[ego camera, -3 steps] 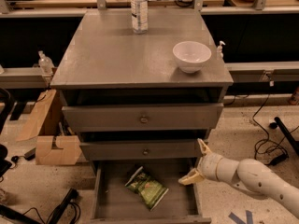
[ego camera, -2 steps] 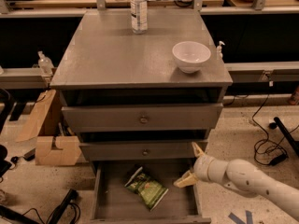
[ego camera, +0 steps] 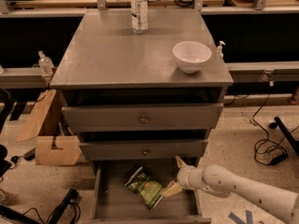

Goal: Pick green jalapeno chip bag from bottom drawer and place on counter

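Observation:
The green jalapeno chip bag [ego camera: 144, 186] lies flat in the pulled-out bottom drawer [ego camera: 111, 197], near its middle. My gripper [ego camera: 174, 176] comes in from the right on a white arm, just right of the bag and low over the drawer. It is open and holds nothing. Its lower finger [ego camera: 171, 190] is at the bag's right edge, and its upper finger [ego camera: 180, 162] points up near the middle drawer's front. The grey counter [ego camera: 117, 55] tops the cabinet.
A white bowl [ego camera: 191, 56] stands on the counter's right side and a water bottle [ego camera: 139, 3] at its back. The two upper drawers [ego camera: 142, 119] are pushed in. A cardboard box [ego camera: 49, 134] sits on the floor at left, cables at right.
My gripper has moved left, from the drawer's right wall to the bag's right edge. The bag has not moved.

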`<act>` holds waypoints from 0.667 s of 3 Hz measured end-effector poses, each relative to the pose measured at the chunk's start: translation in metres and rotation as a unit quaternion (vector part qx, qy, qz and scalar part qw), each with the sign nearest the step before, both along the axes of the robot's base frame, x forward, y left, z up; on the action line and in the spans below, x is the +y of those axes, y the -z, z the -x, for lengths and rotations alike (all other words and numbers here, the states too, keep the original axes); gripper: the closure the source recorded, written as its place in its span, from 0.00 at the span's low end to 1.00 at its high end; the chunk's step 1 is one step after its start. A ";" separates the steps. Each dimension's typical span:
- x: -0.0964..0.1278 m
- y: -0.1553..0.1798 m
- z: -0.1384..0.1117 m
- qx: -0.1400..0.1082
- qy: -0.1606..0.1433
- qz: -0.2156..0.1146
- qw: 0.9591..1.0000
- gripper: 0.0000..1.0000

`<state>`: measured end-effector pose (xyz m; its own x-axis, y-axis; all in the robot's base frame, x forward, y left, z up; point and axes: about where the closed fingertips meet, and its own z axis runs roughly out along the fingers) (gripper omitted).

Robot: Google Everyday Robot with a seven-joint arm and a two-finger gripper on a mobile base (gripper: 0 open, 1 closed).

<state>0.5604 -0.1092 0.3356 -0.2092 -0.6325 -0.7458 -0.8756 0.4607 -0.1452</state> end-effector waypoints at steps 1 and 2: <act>0.025 0.072 -0.006 0.043 -0.012 -0.021 0.999 0.00; 0.047 0.110 -0.011 0.069 -0.026 -0.028 0.997 0.00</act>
<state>0.5717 -0.0618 0.2255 -0.2806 -0.6031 -0.7467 -0.9082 0.4186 0.0031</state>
